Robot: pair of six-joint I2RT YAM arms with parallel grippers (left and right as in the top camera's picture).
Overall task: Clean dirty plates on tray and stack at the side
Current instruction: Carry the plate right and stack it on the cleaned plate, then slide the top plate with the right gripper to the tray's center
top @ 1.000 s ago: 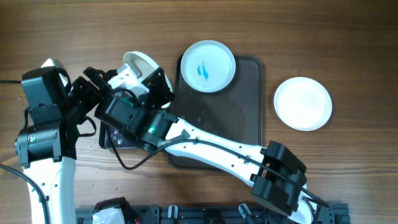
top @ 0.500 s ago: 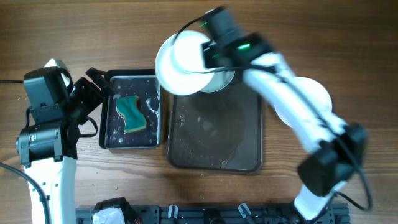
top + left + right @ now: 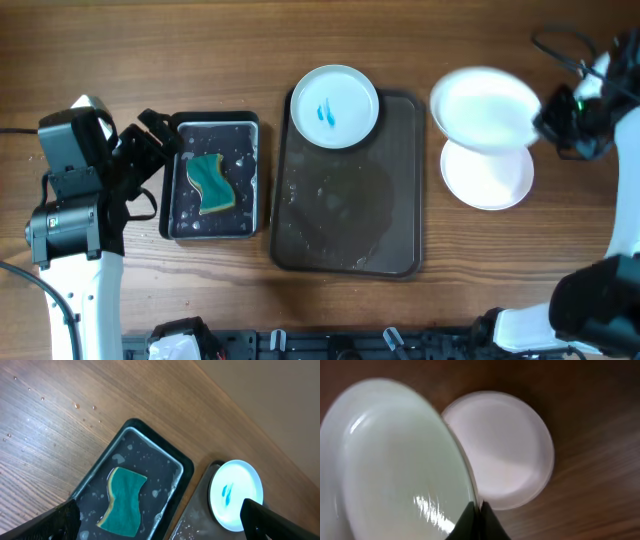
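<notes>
Stacking: your right hand (image 3: 553, 116) is pinching a round white plate (image 3: 485, 105) above the clean white plate (image 3: 490, 182) on the counter (image 3: 330, 40), awaiting level lowering.

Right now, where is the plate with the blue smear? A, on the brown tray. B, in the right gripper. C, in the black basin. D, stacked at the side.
A: the smeared plate rests at the far end of the brown tray; the right gripper holds a clean plate.
</notes>
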